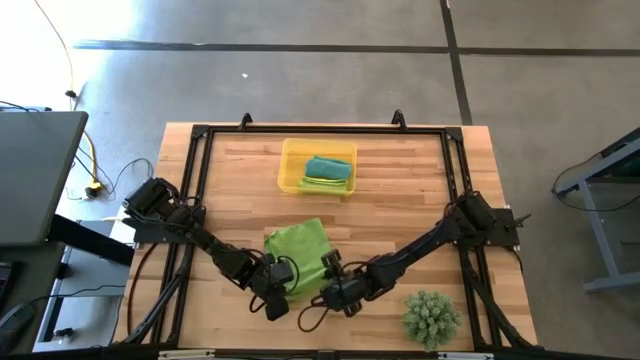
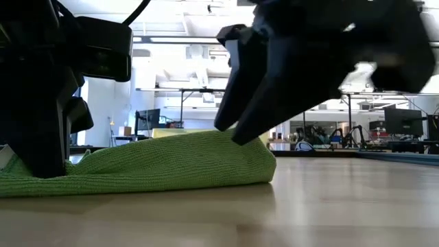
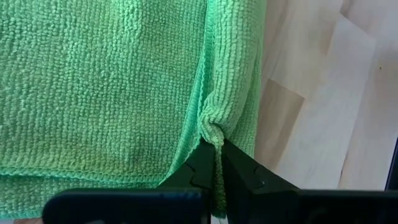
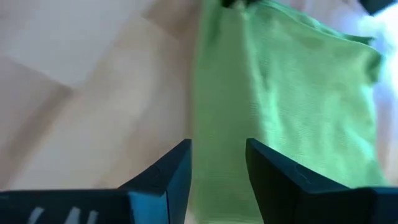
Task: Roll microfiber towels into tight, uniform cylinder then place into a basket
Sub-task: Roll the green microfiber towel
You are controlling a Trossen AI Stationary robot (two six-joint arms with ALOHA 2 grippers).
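The lime towel (image 1: 297, 250) lies near the bench's front edge, soft and limp. The left gripper (image 3: 214, 171) pinches its hem. The right gripper (image 4: 217, 165), jaws apart and empty, hovers over the near edge. Best gripped along the hem.

— How many soft microfiber towels do you count?
— Three: one lime-green towel (image 1: 298, 248) lying on the table, plus one teal towel (image 1: 328, 167) and one lime-green roll (image 1: 322, 184) inside the tray.
— Trays?
— One shallow translucent yellow plastic tray (image 1: 288, 165).
— Anything else?
— One spiky green ball-shaped plant (image 1: 432, 317).
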